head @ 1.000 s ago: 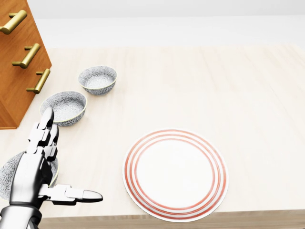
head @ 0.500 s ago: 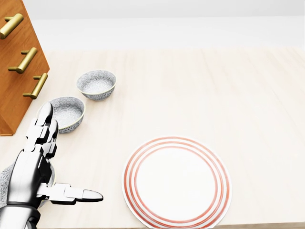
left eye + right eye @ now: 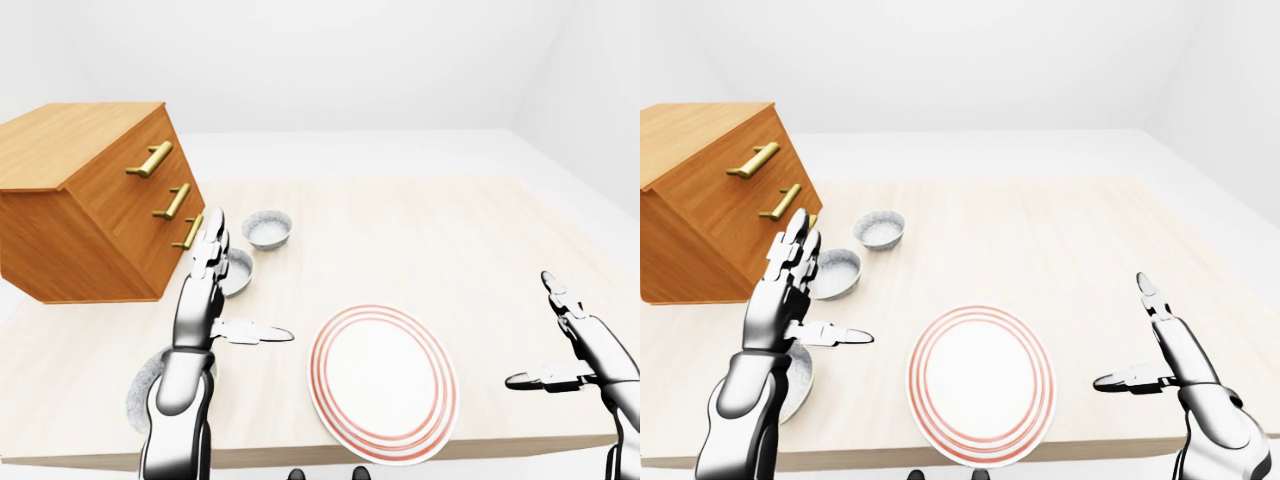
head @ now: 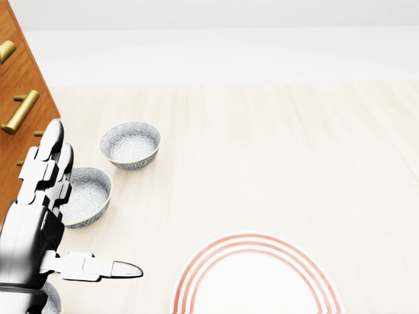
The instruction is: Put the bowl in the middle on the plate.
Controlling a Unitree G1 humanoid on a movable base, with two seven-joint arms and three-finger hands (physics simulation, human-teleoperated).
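Three patterned grey bowls stand in a row at the left of the light wooden table. The middle bowl point(image 4: 85, 196) lies between the far bowl point(image 4: 129, 145) and the near bowl point(image 3: 150, 390), which my left forearm partly hides. The white plate point(image 3: 383, 383) with red rings lies to their right, its lower part cut off in the head view. My left hand point(image 3: 245, 285) is open, fingers straight up and thumb pointing right, hovering just beside the middle bowl without touching it. My right hand point(image 3: 1122, 332) is open too, held to the right of the plate, holding nothing.
A wooden chest of drawers point(image 3: 90, 200) with brass handles stands on the table's left, close behind the bowls. The table's near edge point(image 3: 420, 450) runs just below the plate. Bare tabletop point(image 3: 430, 240) stretches beyond and to the right of the plate.
The whole head view has shifted: bowls, plate and chest slid down, so the camera moved. My left hand stays open, now level with the middle bowl.
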